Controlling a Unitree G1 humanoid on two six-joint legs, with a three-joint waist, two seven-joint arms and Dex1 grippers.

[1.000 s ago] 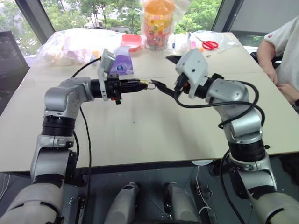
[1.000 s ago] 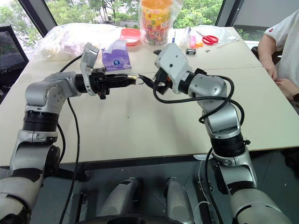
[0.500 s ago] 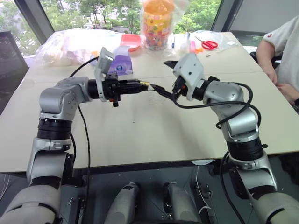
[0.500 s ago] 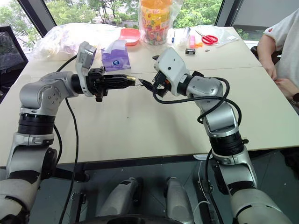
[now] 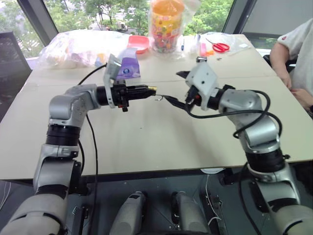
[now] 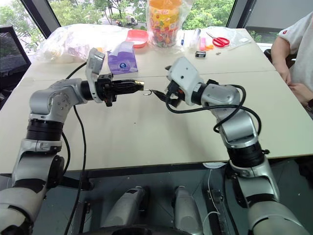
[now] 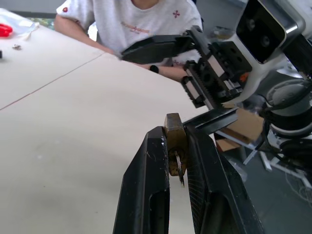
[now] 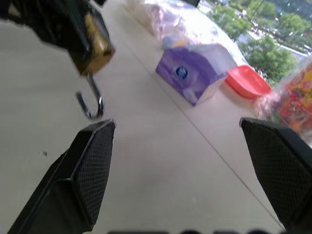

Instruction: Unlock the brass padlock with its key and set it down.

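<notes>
The brass padlock (image 7: 174, 141) is up in the air over the middle of the beige table (image 5: 146, 142), pinched between the two black fingers of the left gripper (image 5: 146, 90), which reaches level across toward the other arm. Its silvery shackle (image 8: 90, 101) hangs out past the fingertips as an open hook, one end free of the body. Whether a key sits in it, I cannot tell.

The right gripper (image 8: 187, 161) faces it from the other side with its fingers spread wide and nothing between them. One finger (image 5: 174, 101) lies just beside the hook, with a small gap between them.

Below both arms the tabletop is bare right out to the near edge, with a thin seam running across it behind the grippers. The clutter sits along the far edge by the window: a purple tissue pack (image 5: 128, 68), crumpled clear plastic bags (image 5: 73, 46), a red dish (image 5: 138, 42), a tall jar of coloured sweets (image 5: 165, 24) and red-handled scissors (image 5: 220, 47). A person in a white shirt (image 5: 296, 54) sits at the table's right side, forearm resting near the edge, well apart from the right arm. Trees show through the glass.
</notes>
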